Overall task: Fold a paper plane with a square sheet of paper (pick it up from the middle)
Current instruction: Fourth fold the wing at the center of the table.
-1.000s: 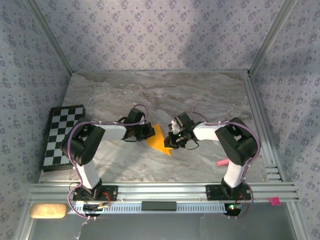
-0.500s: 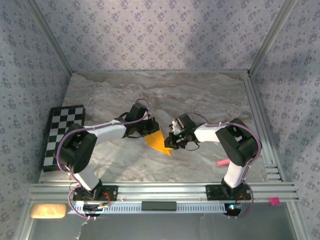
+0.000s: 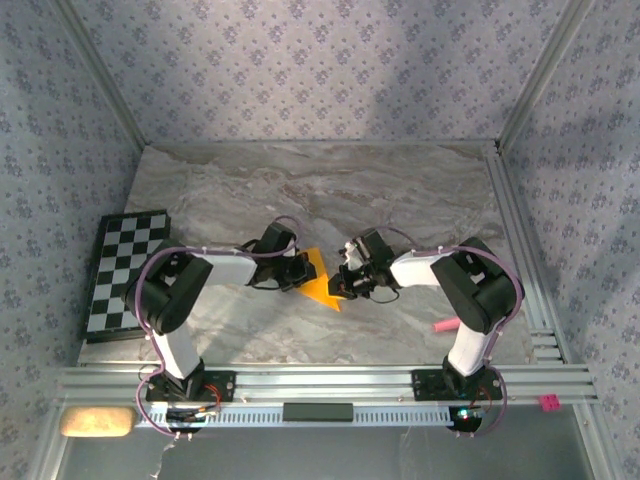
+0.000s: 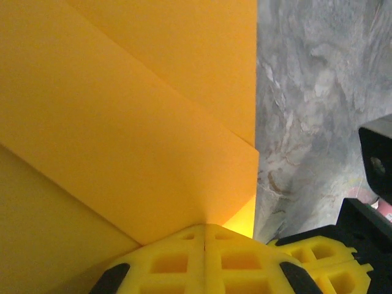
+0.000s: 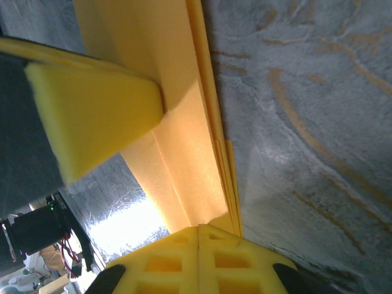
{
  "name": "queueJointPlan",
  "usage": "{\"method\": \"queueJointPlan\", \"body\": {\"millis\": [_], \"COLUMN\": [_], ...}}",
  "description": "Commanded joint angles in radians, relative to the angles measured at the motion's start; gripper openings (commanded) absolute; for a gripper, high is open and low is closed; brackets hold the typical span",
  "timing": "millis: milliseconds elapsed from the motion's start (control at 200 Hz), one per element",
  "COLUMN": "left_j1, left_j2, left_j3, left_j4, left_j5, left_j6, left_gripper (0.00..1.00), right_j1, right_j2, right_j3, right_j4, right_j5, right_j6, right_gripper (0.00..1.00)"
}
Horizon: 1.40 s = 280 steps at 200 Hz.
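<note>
The orange-yellow sheet of paper [image 3: 322,288] is folded into a pointed, layered shape at the middle of the marble table [image 3: 400,190]. My left gripper [image 3: 303,275] is at its left side and my right gripper [image 3: 343,283] at its right. In the left wrist view the folded layers [image 4: 122,110] run straight into the closed tips of my left gripper [image 4: 205,236]. Seen from the right wrist, my right gripper [image 5: 199,231] is shut on the paper's stacked edge [image 5: 184,141]. A pad of the left gripper [image 5: 92,116] lies against the paper on the far side.
A black-and-white chequered board [image 3: 125,272] lies at the table's left edge. A pink stick [image 3: 444,325] lies near the right arm's base. Metal frame rails run along the right side [image 3: 520,240] and the front [image 3: 320,380]. Patterned walls close in the back and sides.
My left gripper has swung forward, then back down to the paper's left side, and its jaws have closed the last bit. The right gripper has stayed in place.
</note>
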State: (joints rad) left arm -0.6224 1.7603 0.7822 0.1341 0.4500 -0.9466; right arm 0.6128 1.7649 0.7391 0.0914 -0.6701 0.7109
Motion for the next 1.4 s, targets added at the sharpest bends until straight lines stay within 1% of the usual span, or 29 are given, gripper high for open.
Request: {"method": "queueJointPlan", "body": {"millis": [0,330,480,610,790,910,1034,1184,1319,1394], "left_j1": [0.057,0.154,0.197,0.215,0.228,0.227,0.215,0.183,0.122,0.091], "left_j2": [0.018,0.036,0.051,0.060,0.068,0.058,0.009,-0.073,-0.144,-0.164], "left_j3": [0.003,0.061,0.082,0.117,0.155,0.163,0.161,0.157,0.145,0.139], "left_j4": [-0.029,-0.101,-0.101,-0.137,-0.189,-0.196,-0.209,-0.258,-0.303,-0.317], "left_j5": [-0.059,-0.059,-0.021,-0.014,-0.034,-0.031,-0.038,-0.093,-0.177,-0.206], "left_j6": [0.041,0.094,0.109,0.132,0.152,0.145,0.144,0.144,0.145,0.143], "left_gripper": [0.06,0.06,0.07,0.07,0.07,0.07,0.08,0.09,0.12,0.13], "right_j1": [0.005,0.005,0.005,0.004,0.003,0.001,0.001,0.001,0.001,0.001], "right_j2": [0.054,0.044,0.032,0.028,0.015,0.011,0.007,0.017,0.025,0.022], "right_j3": [-0.061,-0.070,-0.071,-0.072,-0.076,-0.074,-0.069,-0.063,-0.063,-0.064], "right_j4": [-0.117,-0.130,-0.153,-0.170,-0.180,-0.183,-0.179,-0.172,-0.165,-0.166], "right_j5": [0.095,0.092,0.090,0.084,0.083,0.083,0.083,0.084,0.084,0.084], "right_j6": [0.003,-0.010,-0.031,-0.048,-0.055,-0.056,-0.050,-0.046,-0.039,-0.037], "right_gripper": [0.00,0.00,0.00,0.00,0.00,0.00,0.00,0.00,0.00,0.00]}}
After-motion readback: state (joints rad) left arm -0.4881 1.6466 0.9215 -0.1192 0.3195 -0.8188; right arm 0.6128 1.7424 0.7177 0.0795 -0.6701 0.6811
